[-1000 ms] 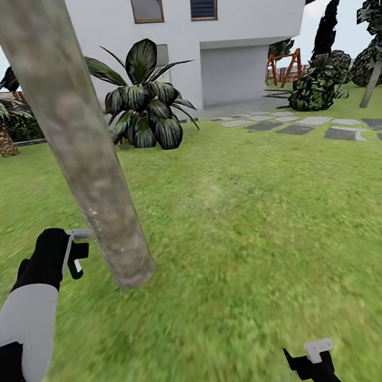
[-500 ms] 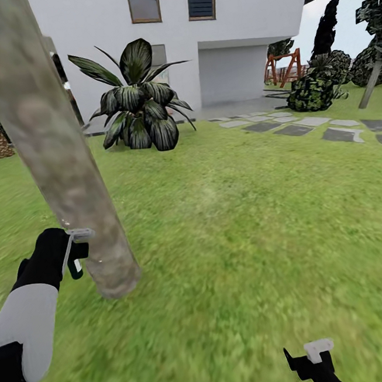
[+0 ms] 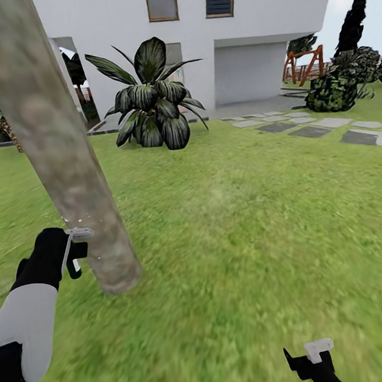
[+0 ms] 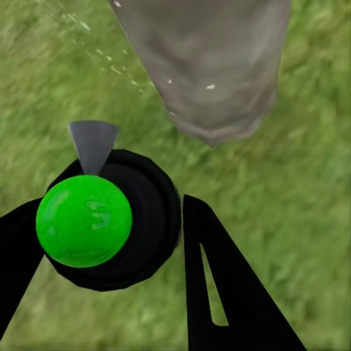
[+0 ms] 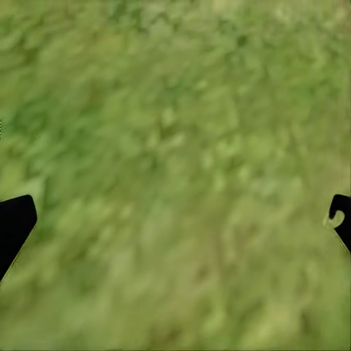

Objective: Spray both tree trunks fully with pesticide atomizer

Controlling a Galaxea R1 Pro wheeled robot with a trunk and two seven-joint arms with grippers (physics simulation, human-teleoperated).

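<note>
Sprayer (image 3: pixel 74 250) sits clamped in the left gripper (image 3: pixel 68 254), its nozzle just beside the tree trunk (image 3: pixel 64 163), which leans up and away over the lawn (image 3: pixel 249 238). From the left wrist, the green cap (image 4: pixel 84 221) sits between the fingers (image 4: pixel 219 292), trunk base (image 4: pixel 212 66) straight ahead. Right gripper (image 5: pixel 175 219) hangs spread apart over grass.

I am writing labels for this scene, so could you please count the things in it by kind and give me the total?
Tree trunk: 1
Pesticide atomizer: 1, held in the left gripper
Grippers: 2, left and right
Striped-leaf plant: 1
White house: 1
Round bushes: at least 2
Total: at least 8
</note>
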